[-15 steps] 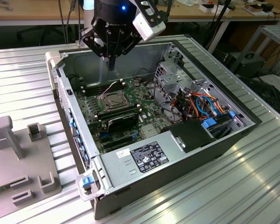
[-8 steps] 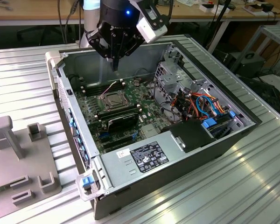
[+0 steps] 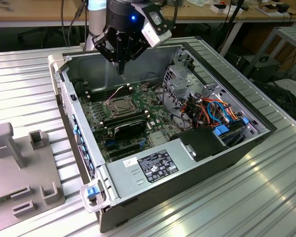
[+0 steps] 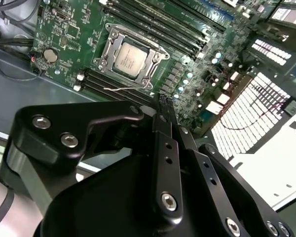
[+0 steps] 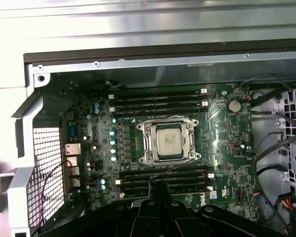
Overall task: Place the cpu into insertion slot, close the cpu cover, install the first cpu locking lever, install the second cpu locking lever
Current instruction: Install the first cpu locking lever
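Observation:
The cpu [image 5: 168,141] [image 4: 130,56], silver-topped, lies in the insertion slot [image 3: 117,105] on the green motherboard. The cpu cover [image 5: 146,143] [image 4: 110,48], a metal frame, lies flat around it. One thin wire locking lever [image 5: 180,166] [image 4: 119,89] stands out over the memory slots beside the socket. Another lever [image 5: 163,119] runs along the opposite side. My gripper [image 3: 121,69] [image 4: 166,103] [image 5: 156,184] hangs above the board next to the socket. Its fingers are shut together with nothing between them.
The open computer case [image 3: 237,148] sits on a ribbed metal table. It holds a black power supply [image 3: 153,165], a drive cage [image 3: 185,81] and coloured cables [image 3: 212,111]. A grey fixture plate [image 3: 19,168] lies at the exterior view's left.

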You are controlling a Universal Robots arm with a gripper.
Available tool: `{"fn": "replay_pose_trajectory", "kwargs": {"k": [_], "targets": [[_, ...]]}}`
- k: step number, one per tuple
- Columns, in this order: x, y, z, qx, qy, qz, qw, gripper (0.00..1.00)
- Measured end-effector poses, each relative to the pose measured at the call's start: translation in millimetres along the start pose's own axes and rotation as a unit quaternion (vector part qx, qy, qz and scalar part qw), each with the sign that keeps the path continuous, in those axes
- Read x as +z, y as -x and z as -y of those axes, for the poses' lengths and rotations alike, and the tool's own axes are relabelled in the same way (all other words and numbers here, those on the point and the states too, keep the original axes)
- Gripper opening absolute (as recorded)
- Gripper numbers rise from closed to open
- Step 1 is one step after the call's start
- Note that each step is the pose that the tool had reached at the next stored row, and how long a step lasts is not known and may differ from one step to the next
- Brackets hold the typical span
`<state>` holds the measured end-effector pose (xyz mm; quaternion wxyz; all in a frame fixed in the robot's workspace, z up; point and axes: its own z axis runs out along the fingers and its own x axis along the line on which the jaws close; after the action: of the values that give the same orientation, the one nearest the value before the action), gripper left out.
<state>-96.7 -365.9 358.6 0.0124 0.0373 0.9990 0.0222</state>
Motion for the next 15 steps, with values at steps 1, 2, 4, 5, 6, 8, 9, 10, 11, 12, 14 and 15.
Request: {"fn": "replay_pose_trajectory", "kwargs": {"k": [1,2,4,5,6,8,9,10,11,12,14,15], "targets": [[2.8,0.4,-0.7,0.0,0.0,0.0,1.0,0.11],[4.4,0.7,-1.2,0.0,-0.0001,-0.0001,1.0,0.11],[10.7,2.0,-2.9,0.0,-0.0001,-0.0001,1.0,0.11],[12.8,2.4,-3.5,0.0,0.0,-0.0001,1.0,0.11],[14.7,2.8,-4.1,0.0,-0.0001,-0.0001,1.0,0.11],[19.1,3.8,-5.5,0.0,-0.0001,-0.0001,1.0,0.11],[21.6,4.3,-6.3,0.0,-0.0001,-0.0001,1.0,0.11],[23.5,4.7,-6.9,0.0,0.0,0.0,1.0,0.11],[28.5,5.6,-8.3,0.0,-0.0001,-0.0001,1.0,0.11],[31.1,6.0,-9.0,0.0,-0.0001,-0.0001,1.0,0.11],[36.3,6.2,-10.4,0.0,-0.0001,-0.0001,1.0,0.11],[39.2,6.3,-11.2,0.0,-0.0001,-0.0002,1.0,0.11]]}}
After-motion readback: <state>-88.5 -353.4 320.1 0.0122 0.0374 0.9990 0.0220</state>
